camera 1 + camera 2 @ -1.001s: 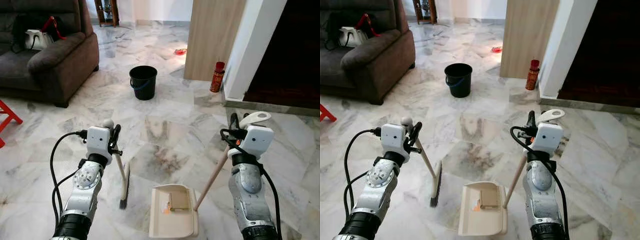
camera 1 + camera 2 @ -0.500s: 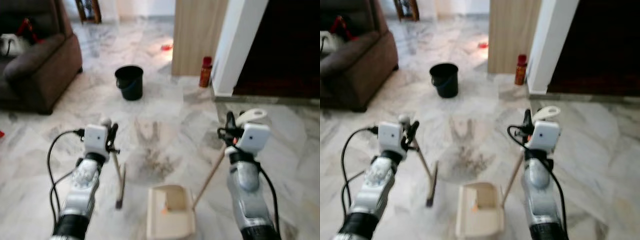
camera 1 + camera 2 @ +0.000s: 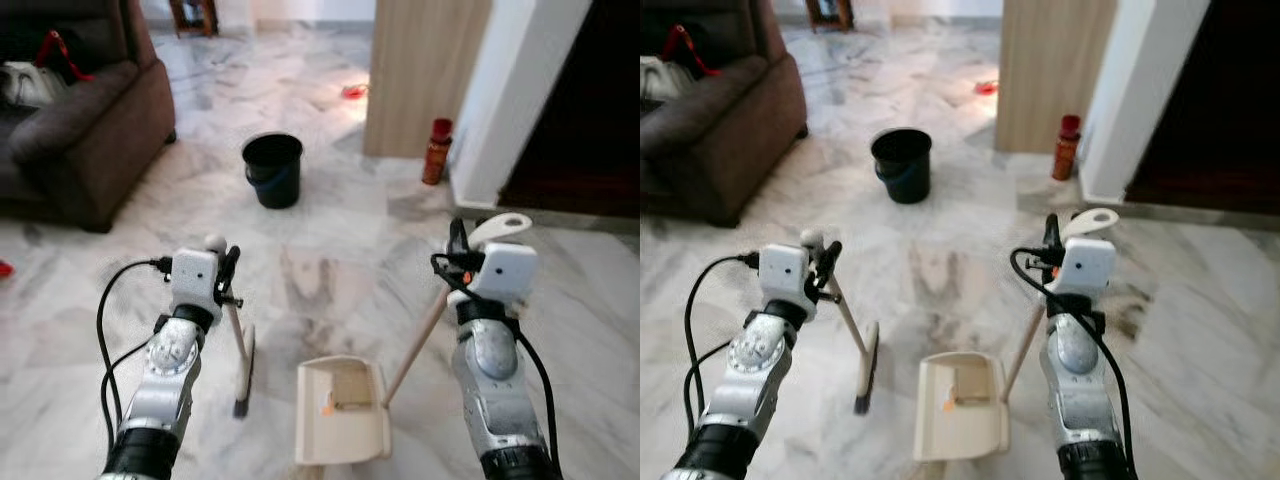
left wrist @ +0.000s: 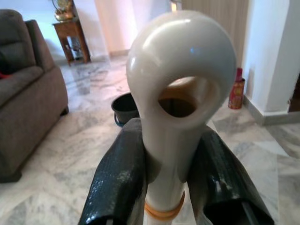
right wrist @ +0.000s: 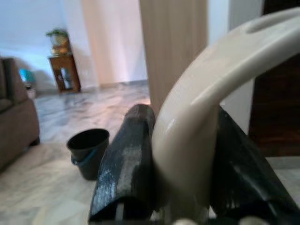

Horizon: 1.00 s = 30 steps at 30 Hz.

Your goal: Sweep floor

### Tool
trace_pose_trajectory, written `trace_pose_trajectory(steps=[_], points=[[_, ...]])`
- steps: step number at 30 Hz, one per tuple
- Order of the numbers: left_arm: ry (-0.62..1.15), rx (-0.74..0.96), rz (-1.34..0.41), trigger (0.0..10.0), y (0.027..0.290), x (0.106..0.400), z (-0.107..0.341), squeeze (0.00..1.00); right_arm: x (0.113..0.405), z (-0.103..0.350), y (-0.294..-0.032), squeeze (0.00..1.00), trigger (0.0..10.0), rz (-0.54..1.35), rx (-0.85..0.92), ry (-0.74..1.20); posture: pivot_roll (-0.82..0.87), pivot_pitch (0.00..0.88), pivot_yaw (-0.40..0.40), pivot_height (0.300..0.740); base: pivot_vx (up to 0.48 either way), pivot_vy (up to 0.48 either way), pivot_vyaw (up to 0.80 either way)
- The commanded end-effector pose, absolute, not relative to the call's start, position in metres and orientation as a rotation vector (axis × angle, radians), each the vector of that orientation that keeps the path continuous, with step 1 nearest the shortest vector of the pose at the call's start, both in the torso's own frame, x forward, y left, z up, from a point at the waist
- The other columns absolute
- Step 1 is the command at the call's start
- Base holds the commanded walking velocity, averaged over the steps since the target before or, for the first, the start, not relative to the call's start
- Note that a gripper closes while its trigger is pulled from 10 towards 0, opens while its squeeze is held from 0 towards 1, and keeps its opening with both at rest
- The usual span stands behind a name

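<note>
Left wrist view: the left gripper (image 4: 165, 187) has its two black fingers (image 4: 117, 183) pressed against the looped top of the broom (image 3: 240, 365) handle, pinching it. From the head camera, the brush end rests on the marble floor (image 3: 330, 250) just to the left of the cream dustpan (image 3: 342, 410). The right gripper (image 5: 180, 187) clamps the curved top of the dustpan's long wooden handle, which slants down to the pan standing between the two arms. A small orange scrap and some darker bits lie inside the pan.

Compared with a second ago, both tools sit in the same place relative to the arms and both grips are unchanged. The whole scene has shifted and then only partly sharpened after a blur, so the camera moved, not the objects. The collected scrap suggests the sweeping is largely done and the robot may be carrying the load on, possibly toward the black bucket (image 3: 272, 168) ahead.

Head views lay out the room: a brown sofa (image 3: 90, 120) to the left, a red canister (image 3: 434, 152) by the white pillar. Wrist views show the fingers' contact on each handle up close, plus a small wooden side table (image 4: 70, 35) far off.
</note>
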<state>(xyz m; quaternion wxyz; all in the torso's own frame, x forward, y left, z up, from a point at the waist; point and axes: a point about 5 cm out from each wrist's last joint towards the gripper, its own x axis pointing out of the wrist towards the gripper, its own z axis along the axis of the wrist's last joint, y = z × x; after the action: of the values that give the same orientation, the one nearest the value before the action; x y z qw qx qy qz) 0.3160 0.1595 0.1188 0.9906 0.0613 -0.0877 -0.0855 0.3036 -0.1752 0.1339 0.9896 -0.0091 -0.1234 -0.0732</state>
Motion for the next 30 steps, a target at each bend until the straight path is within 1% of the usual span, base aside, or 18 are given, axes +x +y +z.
trace_pose_trajectory(steps=[1,6,14,30], points=[[-0.233,0.140,-0.151,10.0,0.1675,0.3179,0.1328,0.00,0.3069,0.1511,-0.1684,0.00,10.0,-0.122,-0.024,-0.323,-0.06,0.050,0.026,0.740,0.480,0.000,0.52],[-0.232,0.141,-0.156,10.0,0.1671,0.3179,0.1323,0.00,0.3069,0.1509,-0.1677,0.00,10.0,-0.119,-0.024,-0.324,-0.06,0.041,0.027,0.740,0.480,0.000,0.54],[-0.235,0.144,-0.155,10.0,0.1679,0.3194,0.1336,0.00,0.3071,0.1514,-0.1672,0.00,10.0,-0.116,-0.009,-0.327,-0.06,0.034,0.030,0.740,0.480,0.000,0.00],[-0.233,0.145,-0.157,10.0,0.1686,0.3196,0.1343,0.00,0.3078,0.1517,-0.1652,0.00,10.0,-0.113,0.013,-0.322,-0.05,0.048,0.031,0.740,0.480,0.000,0.00]])
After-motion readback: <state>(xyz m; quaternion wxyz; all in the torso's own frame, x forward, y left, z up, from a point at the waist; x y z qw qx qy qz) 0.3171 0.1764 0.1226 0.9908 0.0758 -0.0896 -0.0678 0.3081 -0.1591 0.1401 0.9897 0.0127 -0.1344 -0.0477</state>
